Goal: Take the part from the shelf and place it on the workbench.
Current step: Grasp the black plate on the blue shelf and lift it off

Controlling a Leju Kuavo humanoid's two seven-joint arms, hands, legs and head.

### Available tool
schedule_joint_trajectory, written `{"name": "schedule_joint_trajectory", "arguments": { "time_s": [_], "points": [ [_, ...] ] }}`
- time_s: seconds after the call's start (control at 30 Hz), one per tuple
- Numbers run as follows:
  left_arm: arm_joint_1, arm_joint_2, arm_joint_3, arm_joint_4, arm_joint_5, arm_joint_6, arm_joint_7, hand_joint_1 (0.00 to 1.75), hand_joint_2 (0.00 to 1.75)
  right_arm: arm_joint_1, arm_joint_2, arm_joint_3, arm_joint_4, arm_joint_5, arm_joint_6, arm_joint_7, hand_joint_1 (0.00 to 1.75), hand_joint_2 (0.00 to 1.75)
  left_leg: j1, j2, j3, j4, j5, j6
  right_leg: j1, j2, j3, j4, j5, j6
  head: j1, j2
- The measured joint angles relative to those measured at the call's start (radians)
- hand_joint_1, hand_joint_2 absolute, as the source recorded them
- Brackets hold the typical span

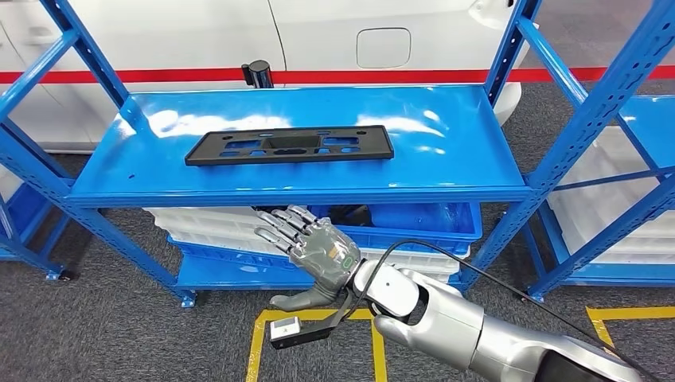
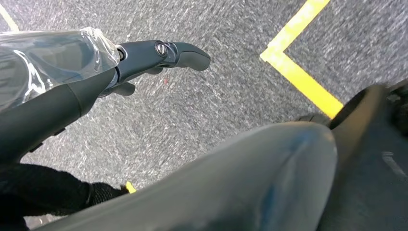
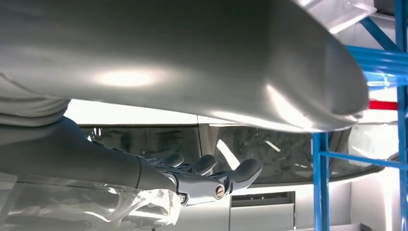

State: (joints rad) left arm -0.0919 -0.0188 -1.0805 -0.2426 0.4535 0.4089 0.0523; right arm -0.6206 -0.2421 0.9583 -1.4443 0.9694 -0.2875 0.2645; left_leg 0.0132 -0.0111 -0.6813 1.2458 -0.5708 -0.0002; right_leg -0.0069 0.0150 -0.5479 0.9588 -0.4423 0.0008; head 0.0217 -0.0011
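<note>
Right hand (image 1: 318,253) is empty, fingers spread and reaching forward, just below the front lip of the blue shelf (image 1: 477,151). Black part (image 1: 290,146) lies flat on that shelf surface, above and beyond the hand, a bit toward the robot's left — well apart, no contact. Shelf front edge sits between the fingertips and the part.

Under the hand: a lower shelf level with a blue bin (image 1: 430,219) and white bins (image 1: 203,223), just past the fingers. Grey carpet with yellow floor tape (image 1: 256,342) below the wrist. Black cable (image 1: 446,255) loops off the forearm, and a small black-and-white module (image 1: 296,329) hangs under the wrist. White car body with red stripe (image 1: 159,76) behind the shelf; a short black cylinder (image 1: 258,73) stands at the shelf's back edge, beyond the part.

Right arm comes in from lower right, silver forearm angled up and left, back of the hand up, thumb out to the left.

Left hand (image 2: 144,60) hangs over the carpet near yellow tape — thumb extended, holding nothing visible; its other fingers are mostly hidden, so I cannot tell apart or together.
</note>
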Motion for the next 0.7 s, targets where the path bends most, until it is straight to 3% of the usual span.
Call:
{"name": "schedule_joint_trajectory", "arguments": {
  "time_s": [0.03,0.1,0.17,0.27,0.33,0.43,0.47,0.5,0.53,0.6,0.67,0.7],
  "points": [
    [0.0,0.0,0.0,0.0,0.0,0.0,0.001,0.0,0.0,0.005,-0.007,-0.003,-0.008,0.001,0.002,0.002,0.0,0.0,0.0,0.0,0.009,-0.05,0.033,0.001,0.0,0.001,0.012,0.0,-0.009,0.002,0.0,0.0],
    [0.0,0.0,0.0,0.0,0.001,-0.001,0.002,0.0,0.0,0.009,-0.017,-0.01,-0.023,0.002,0.005,0.005,0.0,0.0,-0.003,0.001,0.053,-0.197,0.132,0.009,0.001,0.003,0.037,-0.001,-0.027,0.008,0.0,0.0],
    [0.0,0.0,-0.001,0.0,0.003,-0.002,0.003,0.0,0.0,0.01,-0.026,-0.015,-0.035,0.002,0.01,0.006,0.0,0.0,-0.01,0.002,0.08,-0.279,0.179,0.023,0.002,0.005,0.049,-0.005,-0.041,0.019,0.0,0.0],
    [0.002,-0.001,-0.003,0.0,0.004,-0.003,0.002,0.0,0.0,0.014,-0.04,-0.026,-0.05,0.003,0.014,0.009,0.0,0.0,-0.011,0.001,0.096,-0.291,0.181,0.045,0.003,0.004,0.056,0.006,-0.047,0.036,0.001,0.0],
    [0.002,-0.001,-0.005,0.0,0.004,-0.003,0.0,0.0,0.0,0.013,-0.049,-0.035,-0.061,0.003,0.014,0.01,0.0,0.0,-0.008,0.001,0.114,-0.296,0.176,0.057,0.002,0.0,0.034,0.065,-0.068,0.043,0.002,0.0],
    [0.002,-0.003,-0.007,0.0,0.004,-0.003,-0.001,0.0,0.0,0.018,-0.059,-0.041,-0.069,0.003,0.014,0.012,0.0,0.0,-0.008,0.002,0.131,-0.297,0.158,0.067,0.0,-0.002,-0.08,0.247,-0.138,0.055,0.003,0.0],
    [0.001,-0.003,-0.008,0.0,0.004,-0.003,-0.001,0.0,0.0,0.021,-0.062,-0.042,-0.07,0.003,0.014,0.012,0.0,0.0,-0.008,0.002,0.138,-0.297,0.151,0.067,-0.001,-0.002,-0.113,0.282,-0.147,0.058,0.003,0.0],
    [0.002,-0.004,-0.009,0.0,0.004,-0.003,-0.001,0.0,0.0,0.025,-0.065,-0.042,-0.071,0.003,0.014,0.012,0.0,0.0,-0.008,0.0,0.146,-0.297,0.144,0.066,-0.001,-0.002,-0.128,0.282,-0.134,0.059,0.003,0.0],
    [0.002,-0.004,-0.01,0.0,0.004,-0.003,-0.001,0.0,0.0,0.026,-0.068,-0.043,-0.073,0.003,0.014,0.012,0.0,0.0,-0.008,-0.001,0.157,-0.297,0.136,0.064,-0.003,-0.003,-0.124,0.241,-0.099,0.059,0.003,0.0],
    [0.004,-0.005,-0.012,0.0,0.004,-0.003,-0.001,0.0,0.0,0.028,-0.073,-0.045,-0.075,0.002,0.014,0.012,0.0,0.0,-0.008,-0.002,0.182,-0.297,0.118,0.057,-0.003,-0.006,-0.079,0.102,-0.007,0.054,0.002,0.0],
    [0.003,-0.006,-0.014,0.0,0.004,-0.002,0.0,0.0,0.0,0.029,-0.077,-0.046,-0.078,0.002,0.014,0.012,0.0,0.0,-0.008,-0.001,0.194,-0.299,0.104,0.046,0.002,-0.009,-0.051,0.021,0.023,0.042,0.002,0.0],
    [0.003,-0.006,-0.015,0.0,0.004,-0.002,0.0,0.0,0.0,0.03,-0.079,-0.046,-0.08,0.002,0.014,0.012,0.0,0.0,-0.008,0.0,0.196,-0.297,0.1,0.039,0.005,-0.01,-0.049,0.014,0.017,0.034,0.001,0.0]
  ]
}}
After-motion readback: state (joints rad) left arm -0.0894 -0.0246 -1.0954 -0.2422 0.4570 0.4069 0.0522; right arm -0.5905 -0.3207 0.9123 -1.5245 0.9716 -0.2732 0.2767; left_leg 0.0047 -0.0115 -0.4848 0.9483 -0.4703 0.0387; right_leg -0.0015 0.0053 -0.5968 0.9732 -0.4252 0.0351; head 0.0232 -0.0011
